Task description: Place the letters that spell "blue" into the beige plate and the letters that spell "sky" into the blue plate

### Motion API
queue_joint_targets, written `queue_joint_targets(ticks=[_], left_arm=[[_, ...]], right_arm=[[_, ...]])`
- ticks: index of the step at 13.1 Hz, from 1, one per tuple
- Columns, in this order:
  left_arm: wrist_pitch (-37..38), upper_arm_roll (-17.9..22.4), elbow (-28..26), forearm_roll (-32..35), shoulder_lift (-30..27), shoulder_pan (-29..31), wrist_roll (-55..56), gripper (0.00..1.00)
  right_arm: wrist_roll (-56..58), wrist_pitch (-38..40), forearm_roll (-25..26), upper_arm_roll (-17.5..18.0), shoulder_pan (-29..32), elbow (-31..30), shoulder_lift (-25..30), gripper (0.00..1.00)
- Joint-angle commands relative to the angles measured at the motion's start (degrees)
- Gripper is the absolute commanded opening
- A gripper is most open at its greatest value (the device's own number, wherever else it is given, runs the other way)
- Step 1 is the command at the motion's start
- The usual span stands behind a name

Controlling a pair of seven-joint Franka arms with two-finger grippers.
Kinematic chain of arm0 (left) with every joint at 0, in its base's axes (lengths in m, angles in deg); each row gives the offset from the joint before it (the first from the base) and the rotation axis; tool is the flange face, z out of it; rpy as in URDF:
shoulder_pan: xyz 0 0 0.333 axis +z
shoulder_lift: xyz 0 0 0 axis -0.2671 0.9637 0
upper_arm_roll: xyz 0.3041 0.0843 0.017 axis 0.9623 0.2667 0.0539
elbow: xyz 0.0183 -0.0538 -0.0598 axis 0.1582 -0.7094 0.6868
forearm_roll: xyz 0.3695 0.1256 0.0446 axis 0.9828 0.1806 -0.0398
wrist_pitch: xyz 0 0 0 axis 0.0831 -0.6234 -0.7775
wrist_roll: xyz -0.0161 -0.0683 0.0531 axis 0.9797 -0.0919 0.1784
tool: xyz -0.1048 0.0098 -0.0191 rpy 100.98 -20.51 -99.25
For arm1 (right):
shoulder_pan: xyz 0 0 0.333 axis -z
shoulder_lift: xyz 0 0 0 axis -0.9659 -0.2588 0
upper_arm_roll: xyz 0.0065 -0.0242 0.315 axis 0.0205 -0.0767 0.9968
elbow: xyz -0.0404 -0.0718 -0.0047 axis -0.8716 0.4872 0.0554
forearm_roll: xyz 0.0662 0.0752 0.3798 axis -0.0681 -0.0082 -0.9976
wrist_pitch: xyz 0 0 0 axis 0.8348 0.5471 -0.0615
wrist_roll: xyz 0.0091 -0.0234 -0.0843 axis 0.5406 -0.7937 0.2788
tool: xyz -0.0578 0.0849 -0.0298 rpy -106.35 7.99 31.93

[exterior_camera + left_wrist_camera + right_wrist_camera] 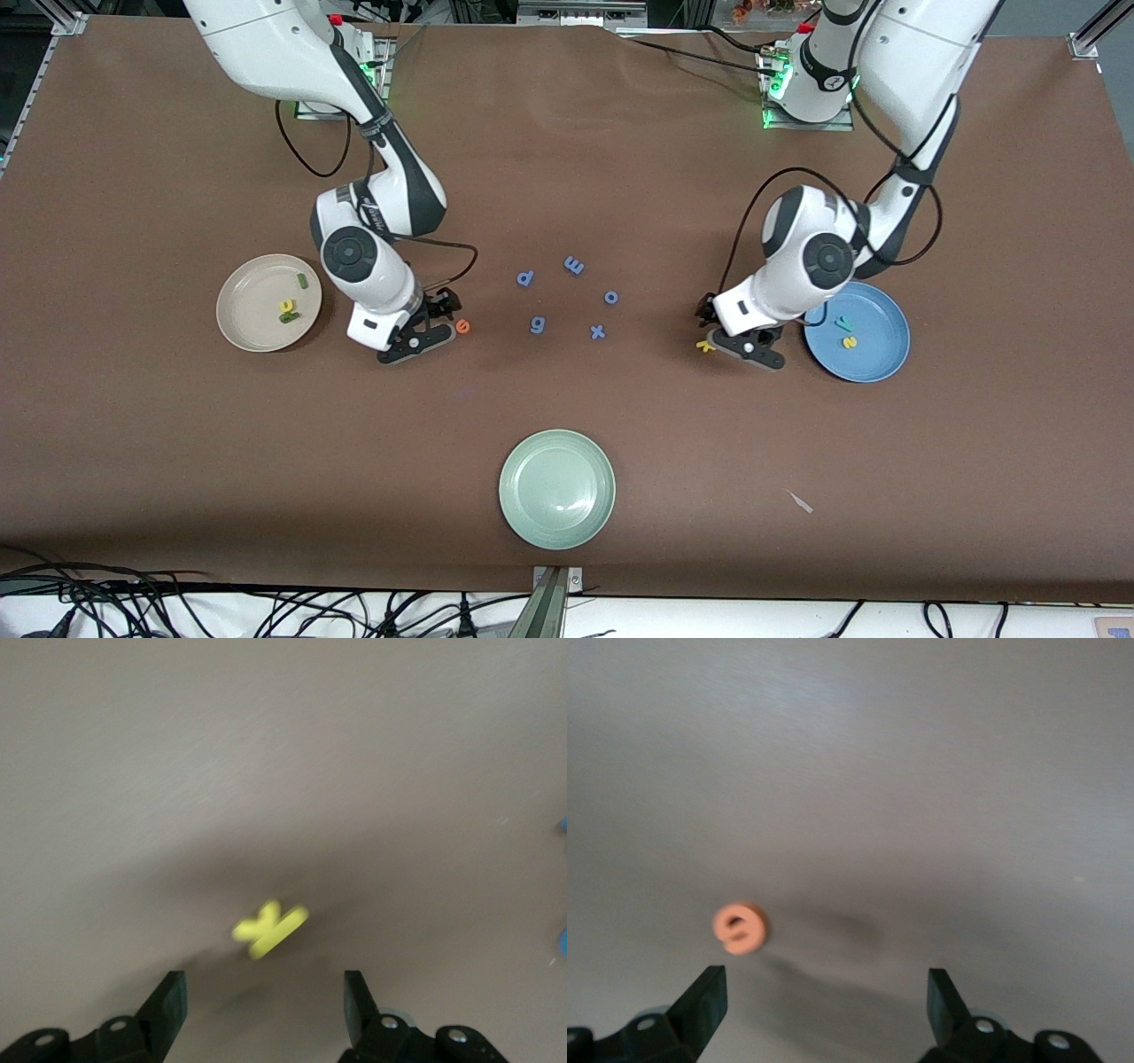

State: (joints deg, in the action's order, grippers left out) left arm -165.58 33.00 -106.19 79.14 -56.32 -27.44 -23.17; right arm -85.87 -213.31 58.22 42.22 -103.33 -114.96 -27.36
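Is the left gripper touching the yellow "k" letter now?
Apart. The left wrist view shows the left gripper open, with bare table between its fingers and the yellow "k".

Both arms bent low over the table; left end effector and right end effector spread open, empty.

The table is brown, the plates are beige, blue and pale green, the "e" is orange, the "k" is yellow, and five loose letters are blue.
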Motion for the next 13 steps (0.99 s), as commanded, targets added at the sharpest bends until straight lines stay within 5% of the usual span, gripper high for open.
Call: queue_joint_targets(ticks=[1, 7, 9, 11, 13], left_arm=[[-5.23, 0.8, 2.93, 7.19, 4.64, -2.81, -0.54, 0.8], [-6.66, 1.15, 2.66, 10.83, 5.62, -2.73, -0.54, 0.85], [-6.57, 1.58, 2.57, 10.92, 5.18, -2.47, -0.63, 0.85], [-6.48, 1.67, 2.31, 10.92, 5.09, -2.38, -0.54, 0.85], [-6.48, 1.67, 2.4, 10.83, 5.18, -2.46, -0.54, 0.78]], right_arm=[[-3.59, -3.38, -0.47, -0.3, -2.78, 1.19, -2.36, 1.0], [-4.65, -7.09, -0.38, -0.3, -4.02, 1.1, -4.21, 0.98], [-4.66, -7.09, -0.47, -0.3, -4.1, 0.75, -4.21, 0.76], [-5.53, -6.82, -0.65, -0.3, -4.8, 0.22, -4.3, 0.42], [-7.9, -6.73, -0.56, -0.3, -5.16, 0.22, -4.3, 0.31]])
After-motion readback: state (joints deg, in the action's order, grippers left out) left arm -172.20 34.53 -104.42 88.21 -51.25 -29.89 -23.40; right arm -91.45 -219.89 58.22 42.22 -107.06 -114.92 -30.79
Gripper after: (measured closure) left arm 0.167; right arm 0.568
